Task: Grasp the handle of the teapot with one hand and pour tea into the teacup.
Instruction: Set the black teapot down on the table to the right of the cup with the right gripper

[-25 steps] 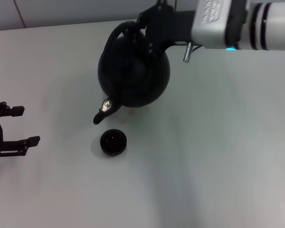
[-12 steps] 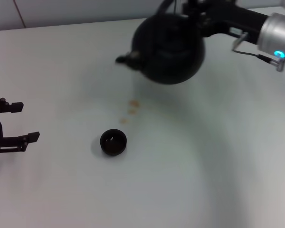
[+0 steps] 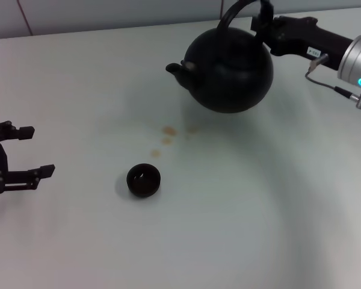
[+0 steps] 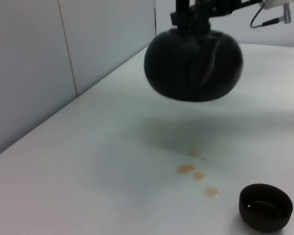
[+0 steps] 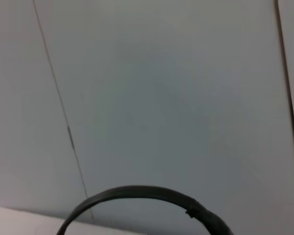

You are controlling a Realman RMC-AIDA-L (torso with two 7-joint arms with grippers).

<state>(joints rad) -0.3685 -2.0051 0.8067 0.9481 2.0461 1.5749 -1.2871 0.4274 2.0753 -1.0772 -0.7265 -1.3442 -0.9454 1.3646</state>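
Observation:
The round black teapot (image 3: 231, 69) hangs upright above the table at the back right, its stubby spout pointing left. My right gripper (image 3: 265, 18) is shut on the arched handle (image 3: 236, 11), which also arcs through the right wrist view as the handle (image 5: 137, 192). The tiny black teacup (image 3: 144, 180) stands on the table well in front and to the left of the pot, with a little liquid showing in the teacup (image 4: 265, 207). Tea drops (image 3: 167, 130) stain the table between them. My left gripper (image 3: 37, 150) rests open at the far left, holding nothing.
The white table (image 3: 240, 217) stretches around the cup. A grey panelled wall (image 4: 63, 58) rises behind the table's far edge. The teapot (image 4: 193, 66) casts a faint shadow on the table beneath it.
The teapot went from tipped spout-down just over the cup to upright, lifted back and to the right. The left gripper barely shifted.

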